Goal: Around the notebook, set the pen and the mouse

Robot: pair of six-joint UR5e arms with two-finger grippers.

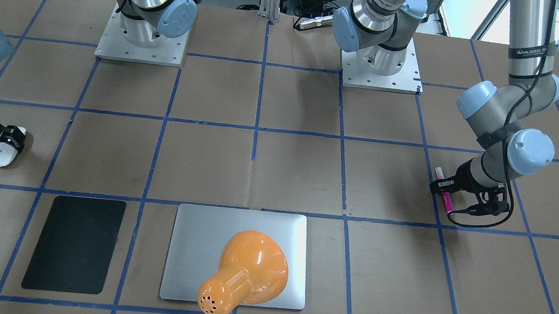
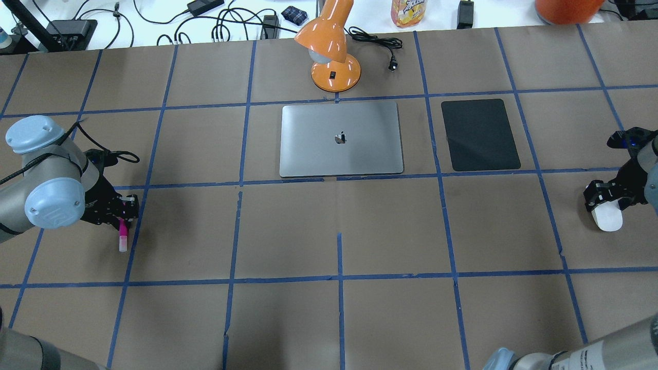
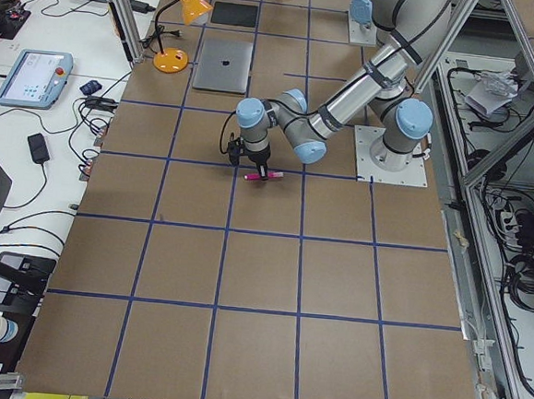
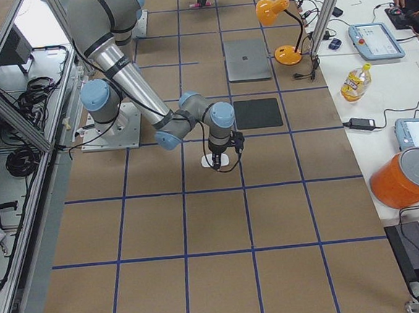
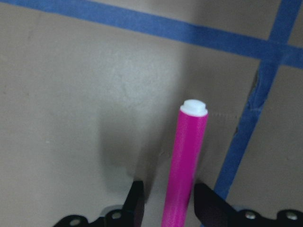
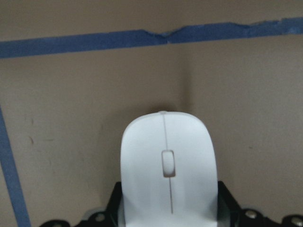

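Find slim magenta-pink pen point(image 2: 122, 234), white-tipped, at overhead view's left edge, straddled by left gripper point(image 2: 125, 216) with a gap beside one finger: treat as unclamped. Find smooth white oval mouse point(image 2: 606, 220) at right edge, filling right gripper point(image 2: 605, 205), apparently clamped for carrying toward flat silver-grey metal notebook point(image 2: 340, 149), upper centre.
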